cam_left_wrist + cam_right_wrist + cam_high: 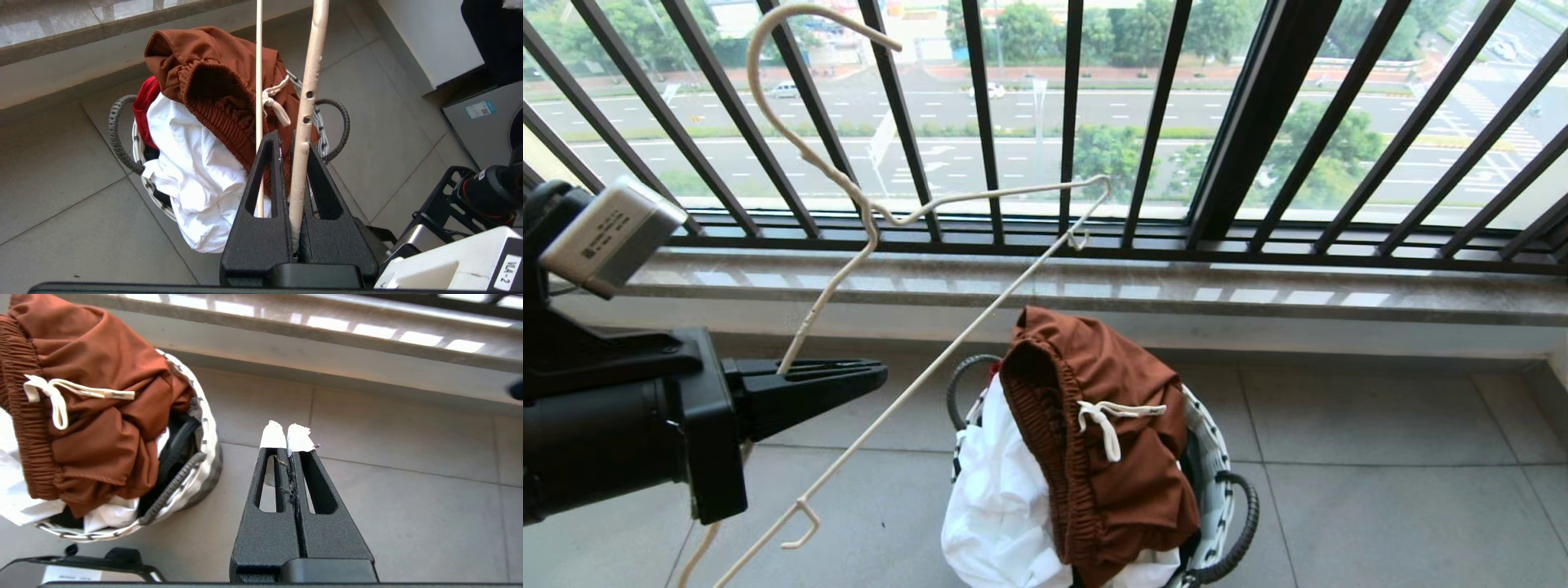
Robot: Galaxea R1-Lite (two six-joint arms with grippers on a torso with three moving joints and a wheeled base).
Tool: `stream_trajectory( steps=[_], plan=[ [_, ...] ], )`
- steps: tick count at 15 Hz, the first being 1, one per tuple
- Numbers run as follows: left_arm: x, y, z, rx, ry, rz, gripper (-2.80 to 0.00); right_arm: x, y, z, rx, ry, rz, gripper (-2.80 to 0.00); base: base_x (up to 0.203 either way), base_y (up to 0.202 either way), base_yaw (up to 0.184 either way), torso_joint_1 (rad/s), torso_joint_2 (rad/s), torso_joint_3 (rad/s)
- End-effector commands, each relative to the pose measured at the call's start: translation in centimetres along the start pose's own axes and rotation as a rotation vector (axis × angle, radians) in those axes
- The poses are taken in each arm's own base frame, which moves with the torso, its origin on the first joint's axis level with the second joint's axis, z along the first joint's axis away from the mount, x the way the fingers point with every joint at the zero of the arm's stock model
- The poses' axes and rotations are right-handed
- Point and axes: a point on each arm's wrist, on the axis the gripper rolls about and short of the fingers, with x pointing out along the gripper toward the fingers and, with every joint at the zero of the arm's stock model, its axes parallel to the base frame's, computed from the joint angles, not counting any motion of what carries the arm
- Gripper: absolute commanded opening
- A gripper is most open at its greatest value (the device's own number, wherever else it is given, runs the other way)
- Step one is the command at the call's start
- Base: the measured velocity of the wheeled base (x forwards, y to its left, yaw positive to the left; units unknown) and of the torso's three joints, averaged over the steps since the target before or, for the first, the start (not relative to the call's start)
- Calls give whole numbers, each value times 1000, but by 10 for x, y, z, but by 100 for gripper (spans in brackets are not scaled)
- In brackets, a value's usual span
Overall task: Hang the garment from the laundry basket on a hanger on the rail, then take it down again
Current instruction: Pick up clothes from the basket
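Grey floor tiles (1380, 457), matt and crossed by thin grout lines, are bordered by a polished stone sill (1094, 286) under a black barred window railing (1258, 122). At the left of the head view, the left tool (874, 376), black and wedge-shaped with slotted fingers, is seen clamped on one arm of the hanger (849, 192), a thin cream-white wire form with a long curved hook and small upturned end hooks; it is held tilted before the railing. The right tool (290, 437), of the same black grainy make with white-taped tips, is pressed together on nothing and is held over bare tiles beside the laundry basket (204, 457). That basket, small, round, white and woven-look with dark ribbed cord loops, is heaped with a crumpled white cloth (996, 506). The garment (1111, 457), rust-brown with a gathered elastic waistband and a knotted white drawstring, is draped on top of the heap.
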Motion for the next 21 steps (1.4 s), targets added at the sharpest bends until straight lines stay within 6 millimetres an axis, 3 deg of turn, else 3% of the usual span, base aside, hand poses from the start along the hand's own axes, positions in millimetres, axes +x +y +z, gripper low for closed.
stream_trajectory(
  steps=[1,5,9,13,17,20,21],
  plan=[
    [2,1,10,-60,-24,19,-280,68,11,12,-7,179,109,-280,0,0,0,0,0,0],
    [9,6,15,-74,-31,111,-280,142,54,26,-19,256,267,-280,0,0,0,0,0,0],
    [9,7,20,-72,-49,161,-280,198,97,44,-45,255,356,-280,0,0,0,0,0,0],
    [8,6,26,-86,-63,158,-280,202,137,51,-83,237,471,-280,0,0,0,0,0,0],
    [14,8,25,-99,-54,161,-280,202,179,38,-141,294,552,-280,0,0,0,0,0,0],
    [16,8,25,-119,-53,157,-280,206,191,26,-176,317,542,-280,0,0,0,0,0,0],
    [18,7,24,-120,-47,146,-280,206,193,24,-173,299,547,0,0,0,0,0,0,0]
  ],
)
